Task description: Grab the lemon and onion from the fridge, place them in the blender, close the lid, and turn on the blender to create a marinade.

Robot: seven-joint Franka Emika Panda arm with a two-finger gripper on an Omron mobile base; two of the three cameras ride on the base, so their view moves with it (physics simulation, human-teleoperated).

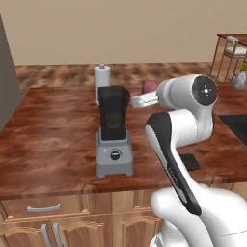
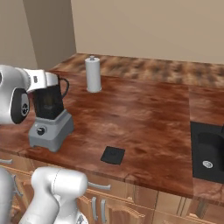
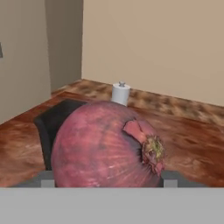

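Right now: onion in hand.
Spread wide, the gripper (image 3: 105,177) clasps the onion (image 3: 107,146) just beyond the blender (image 1: 114,132).

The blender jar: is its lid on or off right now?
Off. The blender jar's top stands open, with something yellow inside, and the flat black lid lies on the counter to its side.

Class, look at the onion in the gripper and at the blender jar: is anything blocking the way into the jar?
Nothing visible. The onion, held beside the blender, faces an uncapped jar; the lid lies flat on the counter, well aside. Something yellowish already sits inside.
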